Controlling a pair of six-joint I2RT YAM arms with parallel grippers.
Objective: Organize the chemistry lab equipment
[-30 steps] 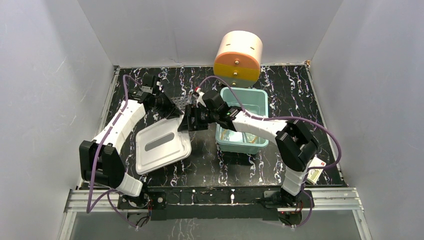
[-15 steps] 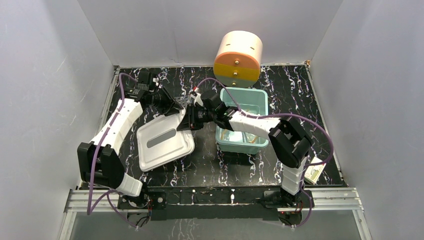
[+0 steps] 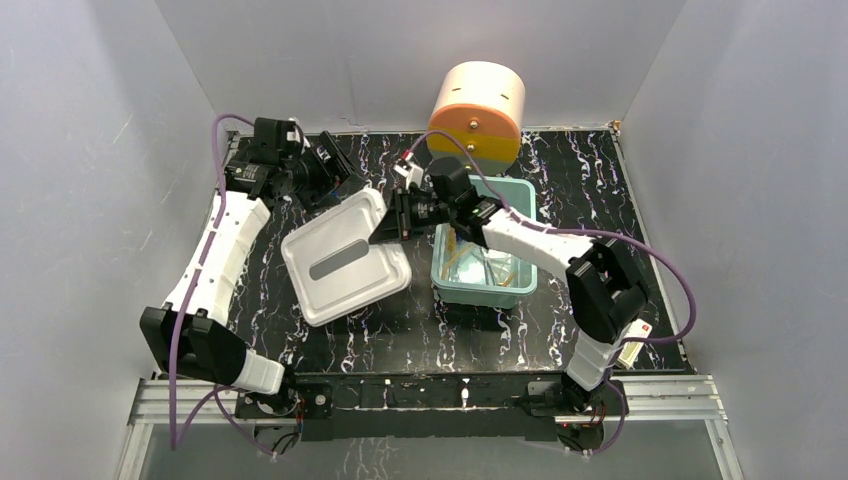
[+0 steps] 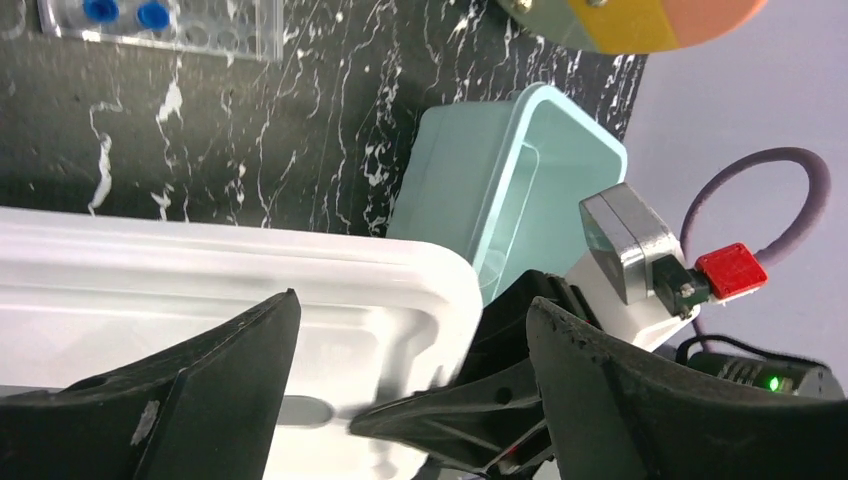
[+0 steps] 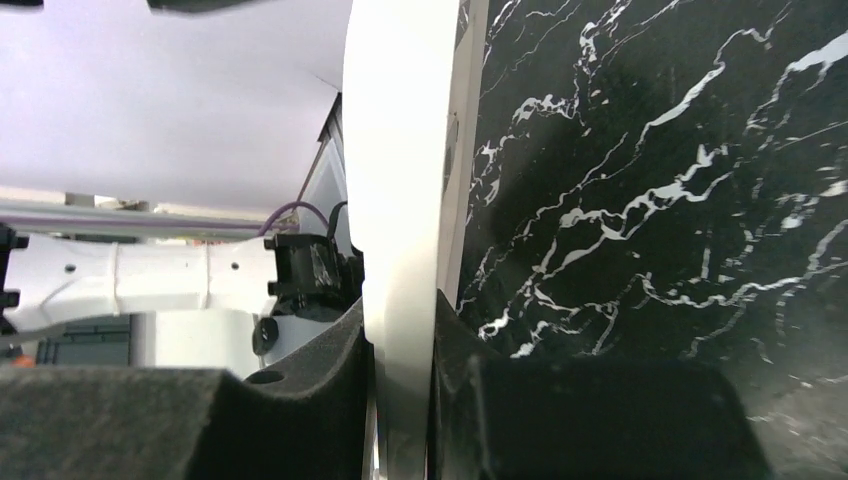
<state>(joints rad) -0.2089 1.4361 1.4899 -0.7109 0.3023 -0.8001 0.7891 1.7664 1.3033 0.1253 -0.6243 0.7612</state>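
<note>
We see the clear grid tube rack [image 4: 200,28] only from the left wrist, at the far edge of that view, standing on the black marbled bench [image 4: 300,120] with two blue-capped clear tubes [image 4: 100,10] in its cells. From above, the rack is hidden. A few tan, stick-like items [image 3: 466,256] lie in the teal bin [image 3: 512,188]; we cannot tell which pieces they are.

Just left of the bin is a white lid [image 3: 345,258], with its near right corner close to the bin's left wall [image 4: 450,170]. The right tool [image 3: 388,228] is pinching the lid's right edge. From its own wrist we see the edge [image 5: 400,150] running straight between the two pads [image 5: 300,400], which are pressed against it on either side. We cannot tell whether the lid's near end touches the bench.

The left tool [image 3: 340,175] sits at the lid's far corner. Its fingers [image 4: 200,400] are spread wide and grip nothing, and the lid and the right tool [image 4: 470,425] show between them.

Behind the bin stands the cream-and-orange round drawer unit [image 3: 478,110]. A small card box with a red mark [image 3: 632,345] lies by the right arm's base
</note>
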